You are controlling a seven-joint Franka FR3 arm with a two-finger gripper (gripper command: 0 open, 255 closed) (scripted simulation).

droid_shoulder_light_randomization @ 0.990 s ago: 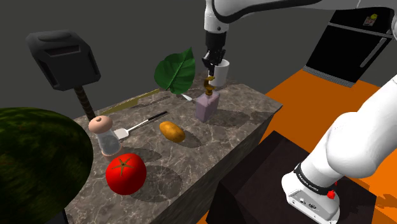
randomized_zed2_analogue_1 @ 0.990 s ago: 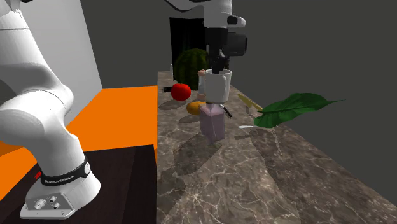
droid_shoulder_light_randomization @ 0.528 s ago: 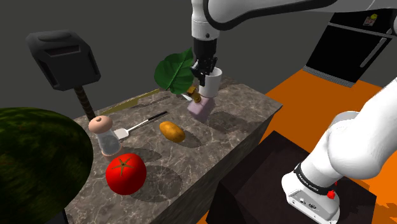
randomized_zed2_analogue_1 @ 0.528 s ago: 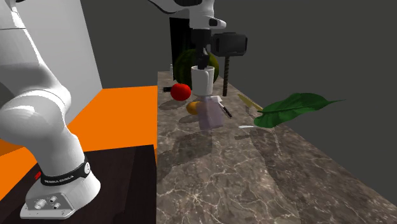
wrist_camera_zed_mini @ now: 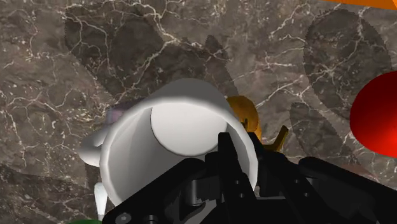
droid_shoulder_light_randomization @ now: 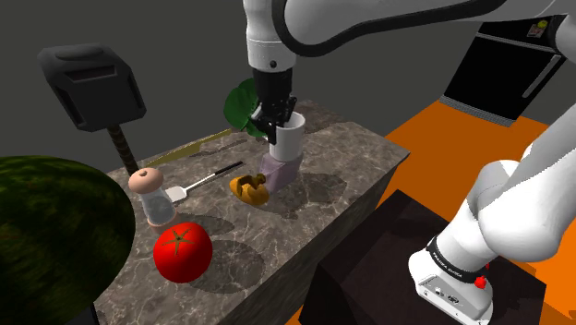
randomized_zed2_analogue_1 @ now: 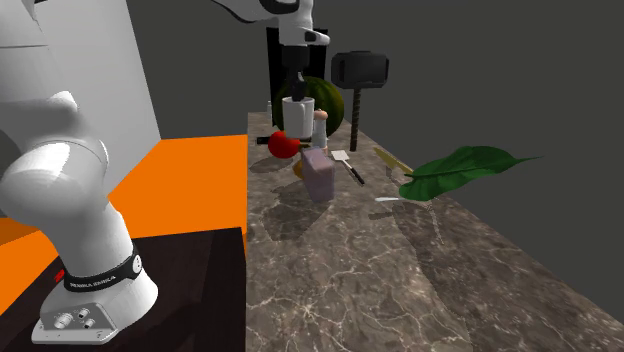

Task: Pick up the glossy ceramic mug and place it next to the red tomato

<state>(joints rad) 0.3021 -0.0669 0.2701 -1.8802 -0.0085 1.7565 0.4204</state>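
Jaws clamp the upright mug (droid_shoulder_light_randomization: 286,140) by its rim; the tomato (droid_shoulder_light_randomization: 182,251) lies well apart, toward the shoulder view's lower left.

Mug (droid_shoulder_light_randomization: 287,140): white, smooth, glossy, glazed look. Counter (droid_shoulder_light_randomization: 346,162): dark marble-like stone, pale veins, polished with a faint sheen. Tomato (droid_shoulder_light_randomization: 182,251): red, smooth, shiny skin. Watermelon (droid_shoulder_light_randomization: 46,231): dark green mottled rind, dull. Leaf (randomized_zed2_analogue_1: 460,165): green, smooth, slight sheen. Lilac block (randomized_zed2_analogue_1: 320,178): plain, matt, material unclear. Hammer (droid_shoulder_light_randomization: 92,88): dark grey matt head, brownish textured handle. Shaker (droid_shoulder_light_randomization: 155,198): clear glass-like body, matt peach cap. Arm (droid_shoulder_light_randomization: 517,212): white glossy shell. Floor (droid_shoulder_light_randomization: 434,125): flat matt orange.
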